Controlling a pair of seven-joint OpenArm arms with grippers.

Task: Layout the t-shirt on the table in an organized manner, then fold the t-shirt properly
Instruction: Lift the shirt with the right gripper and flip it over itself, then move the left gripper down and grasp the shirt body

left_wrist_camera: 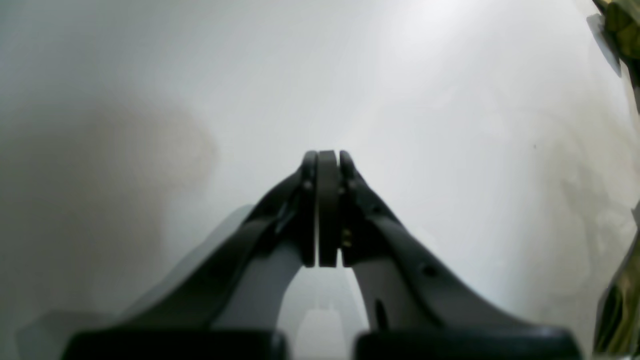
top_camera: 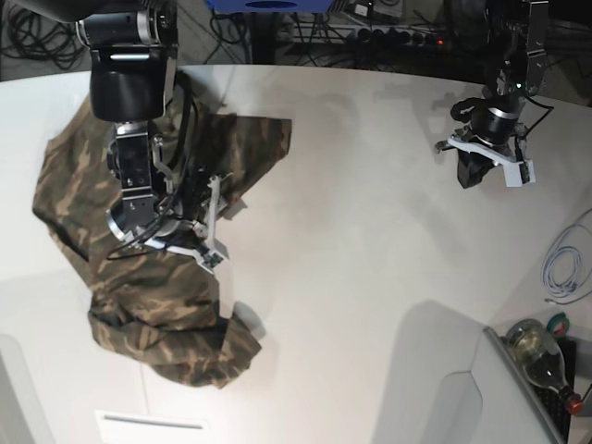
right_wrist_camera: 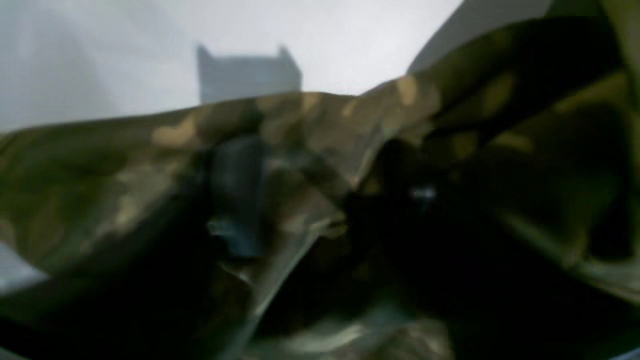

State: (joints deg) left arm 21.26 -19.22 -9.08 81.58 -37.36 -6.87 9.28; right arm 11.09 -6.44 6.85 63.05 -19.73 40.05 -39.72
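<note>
The camouflage t-shirt (top_camera: 65,194) lies crumpled on the left part of the white table (top_camera: 351,231), one part reaching toward the back and a bunched end near the front. My right gripper (top_camera: 211,242) is down on its middle. In the right wrist view the gripper (right_wrist_camera: 320,200) is half buried in blurred t-shirt (right_wrist_camera: 125,165) cloth, with a fold lying between the dark fingers (right_wrist_camera: 235,195); whether they pinch it is unclear. My left gripper (top_camera: 476,174) hangs shut and empty over bare table at the far right. Its view shows the gripper (left_wrist_camera: 327,155) with pads pressed together and t-shirt (left_wrist_camera: 622,30) edges at the right border.
The table's curved edge runs down the right side, with a white cable (top_camera: 564,268) and a glass bottle (top_camera: 536,347) beyond it. A white slotted panel (top_camera: 148,423) sits at the front left. Dark cables and equipment line the back edge.
</note>
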